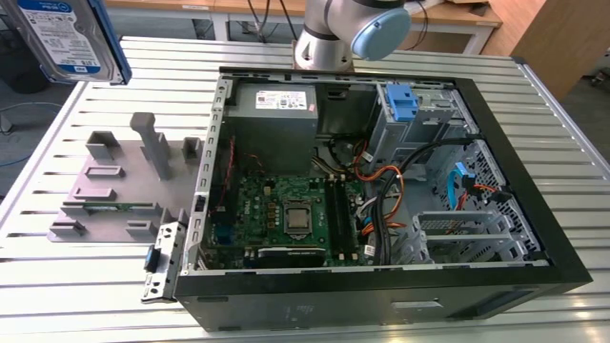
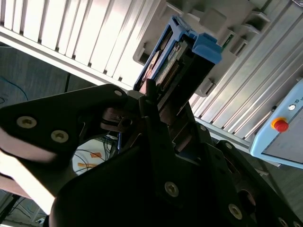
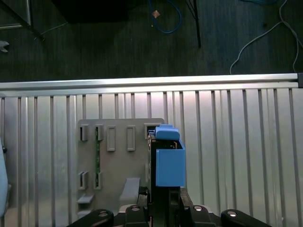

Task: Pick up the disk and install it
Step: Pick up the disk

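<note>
A ribbed aluminium table [image 1: 38, 286] of long, bright slats carries everything. On it lies an open black steel case [image 1: 381, 304], its side off. Inside are a green board [image 1: 286, 214], a grey power supply [image 1: 276, 114] at the far end, perforated sheet-metal cages [image 1: 458, 232] on the exterior view's right, and loose orange and black cables [image 1: 386, 189]. On the exterior view's left sits a matte grey moulded fixture [image 1: 114, 193] with upright posts and slots.

The disk [image 1: 67, 36], a flat metal slab with a glossy label in a blue plastic bracket, hangs in the air at the far left of the exterior view, clear of the table. In both wrist views it is above the fixture. The black end effector [image 2: 165, 101] is clamped on it edge-on.

The hold looks narrow on smooth metal and slick plastic, so a jolt could twist or slip the disk. Carried low, it might catch the case rim or snag the cables, and a tilted entry could jam the bracket in a cage.
</note>
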`<state>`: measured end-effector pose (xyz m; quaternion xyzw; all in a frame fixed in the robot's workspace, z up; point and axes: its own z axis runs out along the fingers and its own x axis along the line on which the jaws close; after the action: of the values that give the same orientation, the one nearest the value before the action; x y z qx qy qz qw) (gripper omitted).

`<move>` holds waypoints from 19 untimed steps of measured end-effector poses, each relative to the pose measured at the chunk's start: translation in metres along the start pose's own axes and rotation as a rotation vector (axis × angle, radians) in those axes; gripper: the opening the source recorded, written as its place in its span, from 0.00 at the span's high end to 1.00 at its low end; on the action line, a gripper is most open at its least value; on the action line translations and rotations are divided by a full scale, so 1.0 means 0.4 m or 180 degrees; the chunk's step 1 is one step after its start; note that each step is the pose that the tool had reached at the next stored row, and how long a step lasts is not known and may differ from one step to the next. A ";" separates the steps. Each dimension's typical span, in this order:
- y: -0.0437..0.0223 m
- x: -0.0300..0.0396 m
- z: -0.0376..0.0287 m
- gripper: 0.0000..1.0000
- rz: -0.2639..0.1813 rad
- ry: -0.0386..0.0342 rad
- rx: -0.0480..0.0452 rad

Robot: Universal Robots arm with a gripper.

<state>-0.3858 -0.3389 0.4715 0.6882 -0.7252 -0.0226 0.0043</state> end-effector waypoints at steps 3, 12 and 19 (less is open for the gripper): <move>0.001 0.000 -0.014 0.65 0.0000 0.0000 0.0000; 0.002 -0.001 -0.056 0.65 0.0000 0.0000 0.0000; 0.003 -0.002 -0.069 0.65 0.0000 0.0000 0.0000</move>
<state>-0.3858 -0.3389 0.4991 0.6882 -0.7252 -0.0227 0.0043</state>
